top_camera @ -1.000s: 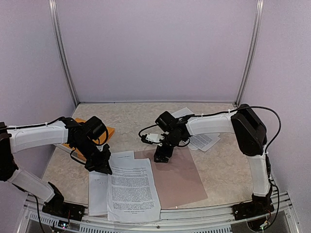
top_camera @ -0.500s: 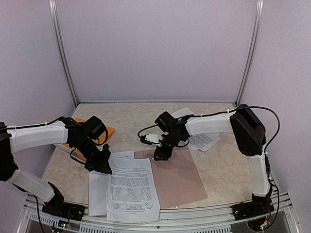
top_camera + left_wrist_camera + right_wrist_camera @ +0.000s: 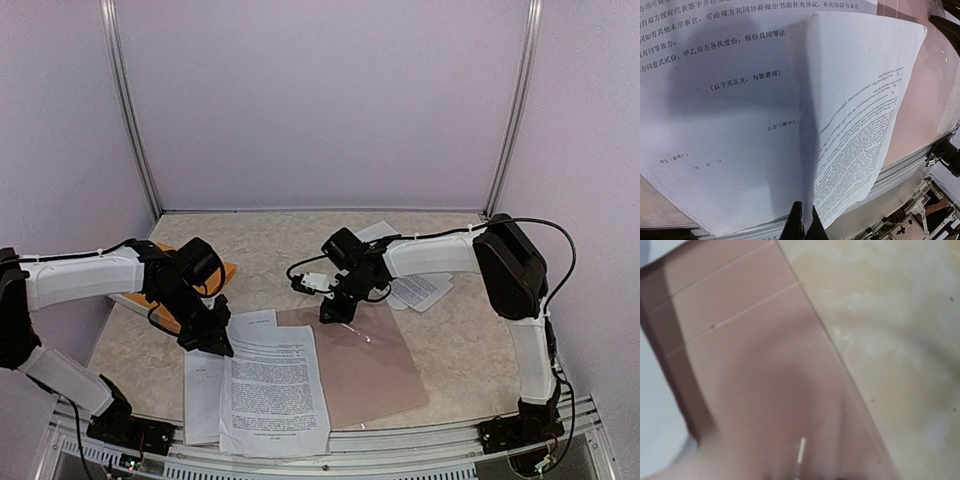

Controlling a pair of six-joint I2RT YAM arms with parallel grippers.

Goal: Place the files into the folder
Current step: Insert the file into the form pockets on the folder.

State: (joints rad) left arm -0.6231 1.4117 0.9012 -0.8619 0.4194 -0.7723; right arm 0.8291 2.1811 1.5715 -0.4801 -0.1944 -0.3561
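Top external view, near edge first. Files lie at the near edge of the bench, left of centre. They are white sheets printed with blocks of small black text, loosely stacked with edges out of line, and they cover the left margin of the folder. The folder is dull pink and lies flat just right of the files.

Left pincer stands at the far left corner of the files. The left wrist view shows it closed on the edge of one sheet, which rises edge-on from the fingers and curls over the sheets below. The lower sheets carry Chinese text; the type on the lifted sheet is too small to read.

Right pincer is at the middle of the folder's far edge. In the blurred right wrist view its fingers are only a dark smear at the lower edge, so whether it is open or gripping cannot be told.

The bench is beige and marbled. An orange item is half hidden under the left arm, and far sheets are partly under the right arm. Pale lilac walls enclose three sides, with metal posts at the far corners.
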